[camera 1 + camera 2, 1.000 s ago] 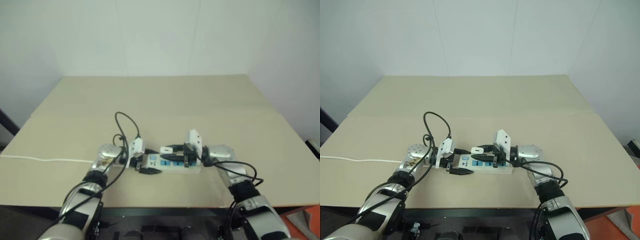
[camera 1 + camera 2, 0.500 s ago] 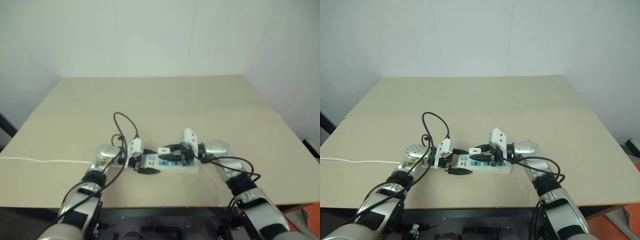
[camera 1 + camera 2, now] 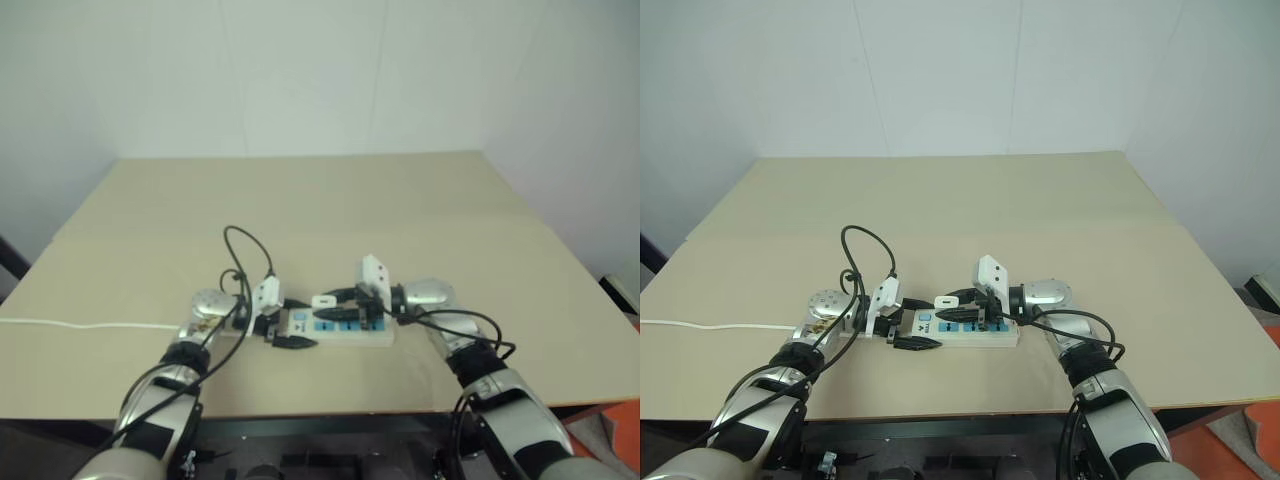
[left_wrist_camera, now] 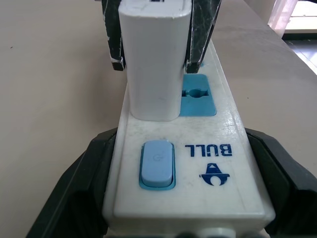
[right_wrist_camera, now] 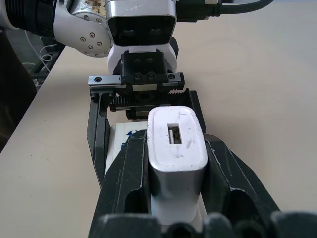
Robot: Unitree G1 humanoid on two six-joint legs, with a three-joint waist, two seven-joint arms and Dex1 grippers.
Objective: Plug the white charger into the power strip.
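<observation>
The power strip (image 3: 345, 329) lies across the table near its front edge. My left gripper (image 3: 291, 323) is shut on its switch end, a black finger (image 4: 74, 198) on each long side. The white charger (image 4: 153, 59) stands upright on the strip. Its base rests on the face of the socket next to the blue switch (image 4: 157, 163). My right gripper (image 5: 176, 148) is shut on the charger (image 5: 176, 141), one finger (image 5: 131, 178) on either side. The following blue socket (image 4: 198, 94) is uncovered. The charger's prongs are hidden.
The strip's thin white cord (image 3: 90, 323) runs off to the table's left edge. A black cable (image 3: 250, 250) loops up from my left wrist. Bare beige tabletop (image 3: 400, 200) stretches behind the strip to the white wall.
</observation>
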